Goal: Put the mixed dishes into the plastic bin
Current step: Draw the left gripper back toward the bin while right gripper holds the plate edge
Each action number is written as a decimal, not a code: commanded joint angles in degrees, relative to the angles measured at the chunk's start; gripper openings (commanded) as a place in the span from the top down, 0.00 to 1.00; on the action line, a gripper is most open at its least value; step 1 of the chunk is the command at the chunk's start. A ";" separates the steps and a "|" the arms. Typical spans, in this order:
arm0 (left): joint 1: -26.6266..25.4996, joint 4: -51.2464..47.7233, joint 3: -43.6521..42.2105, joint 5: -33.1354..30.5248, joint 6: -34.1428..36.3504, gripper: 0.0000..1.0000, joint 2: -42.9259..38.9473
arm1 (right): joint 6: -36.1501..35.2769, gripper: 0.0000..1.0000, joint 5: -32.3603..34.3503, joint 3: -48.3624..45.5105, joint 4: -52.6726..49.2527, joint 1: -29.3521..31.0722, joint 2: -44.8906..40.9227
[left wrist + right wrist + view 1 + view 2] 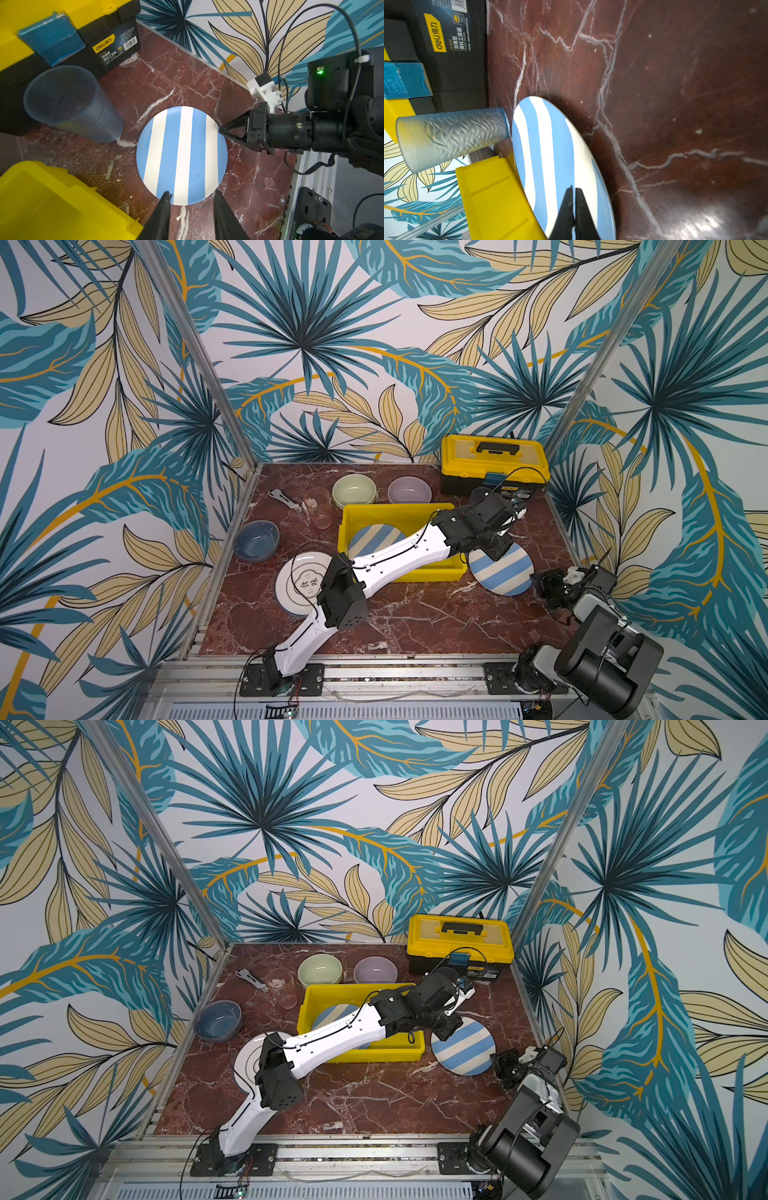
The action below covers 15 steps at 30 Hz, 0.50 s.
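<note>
Dishes in your scene add up to eight. You have two striped plates: the binned striped plate lies flat inside the yellow bin, and the loose striped plate lies on the marble table just beside the bin's right end.

One white plate with a black ring emblem sits by the bin's near left corner, partly under your left arm. You cannot tell whether another lies beneath it.

Three bowls stand outside the bin. The pale green bowl and lilac bowl are side by side just behind its far wall, and the blue-grey bowl is off to its left.

Two tumblers stand upright: the clear tumbler near the bin's far left corner, and the blue-grey tumbler in front of the toolbox. One grey metal tool lies left of the clear tumbler.

Your left gripper is high above the loose striped plate's bin-side rim, fingers apart. Your right gripper has its fingers pressed together, tips at the opposite rim. You cannot tell whether they pinch it.
</note>
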 commanded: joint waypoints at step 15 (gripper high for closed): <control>16.00 -0.58 -32.15 2.39 -3.37 0.51 -25.83 | -4.32 0.63 5.74 2.04 -5.93 0.09 -1.35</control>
